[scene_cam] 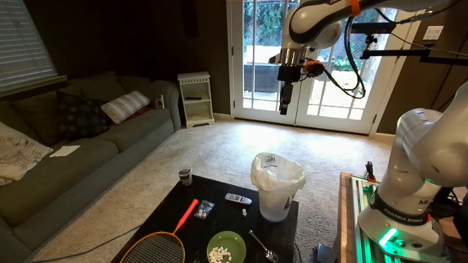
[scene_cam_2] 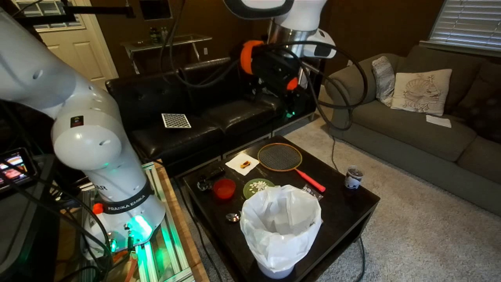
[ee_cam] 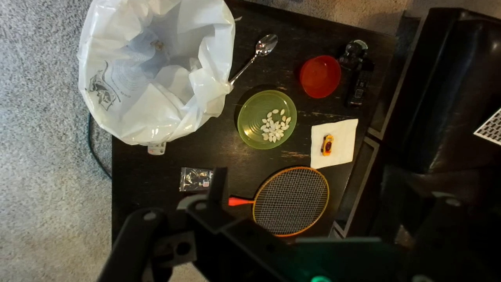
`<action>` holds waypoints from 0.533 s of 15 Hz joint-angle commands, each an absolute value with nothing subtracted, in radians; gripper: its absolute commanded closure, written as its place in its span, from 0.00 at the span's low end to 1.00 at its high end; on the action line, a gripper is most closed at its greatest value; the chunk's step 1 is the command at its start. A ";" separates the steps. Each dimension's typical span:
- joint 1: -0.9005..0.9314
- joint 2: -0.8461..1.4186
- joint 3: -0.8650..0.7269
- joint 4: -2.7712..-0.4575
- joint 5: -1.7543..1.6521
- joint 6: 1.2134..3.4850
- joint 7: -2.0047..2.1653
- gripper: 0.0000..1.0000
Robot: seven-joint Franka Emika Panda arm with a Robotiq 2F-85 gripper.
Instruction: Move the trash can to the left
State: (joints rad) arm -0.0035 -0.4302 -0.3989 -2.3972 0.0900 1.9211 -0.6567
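Trash can [scene_cam: 277, 189] stands apart, below the tool [scene_cam: 283, 109].

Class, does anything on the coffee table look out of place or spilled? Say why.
The trash can looks out of place: it stands on the coffee table near a spoon and green bowl, whereas bins usually sit on the floor. No spill stands out; the white pieces lie inside the bowl.

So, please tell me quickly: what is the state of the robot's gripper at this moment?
Robotiq gripper: open, holding nothing, in the air and apart from the bag-lined trash can.
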 commanded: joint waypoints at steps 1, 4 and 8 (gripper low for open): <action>0.005 -0.208 -0.396 -2.382 0.213 2.063 -0.736 0.00; -0.019 -0.026 -0.362 -2.379 0.309 2.192 -0.791 0.00; -0.099 0.179 -0.283 -2.366 0.364 2.335 -0.784 0.00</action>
